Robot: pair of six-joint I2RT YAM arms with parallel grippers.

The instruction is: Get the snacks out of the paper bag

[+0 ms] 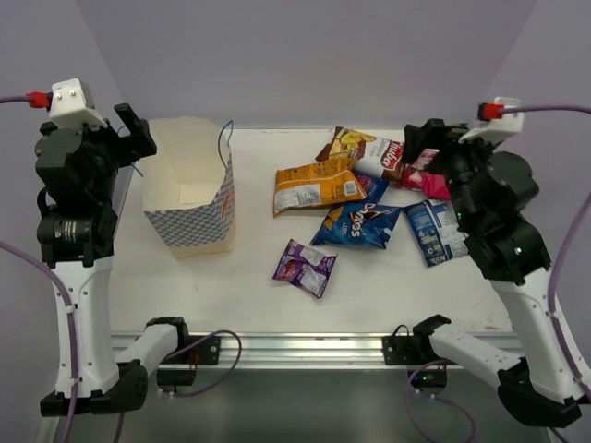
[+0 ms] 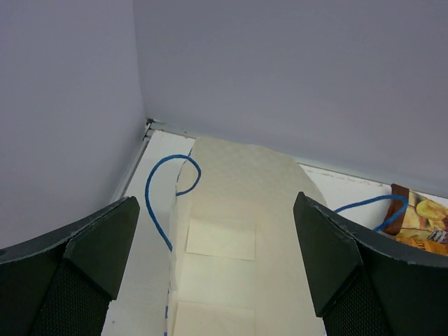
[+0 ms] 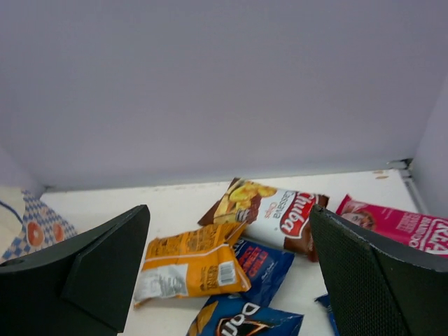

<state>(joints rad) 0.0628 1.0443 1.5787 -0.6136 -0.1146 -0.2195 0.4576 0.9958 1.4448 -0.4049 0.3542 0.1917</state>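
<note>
Now left jaws and right jaws gape empty; left arm (image 1: 81, 185) crowds boxy cream checkered paper bag (image 1: 199, 217), could snag thin blue string handle (image 2: 147, 196), tipping it.

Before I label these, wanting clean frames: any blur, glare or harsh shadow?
Top view: even light, soft shadows, blue chip packet legible. Left wrist view: paper bag pale, nearly washed out, fingers dark. Right wrist view: orange packet sharp, no glare.
</note>
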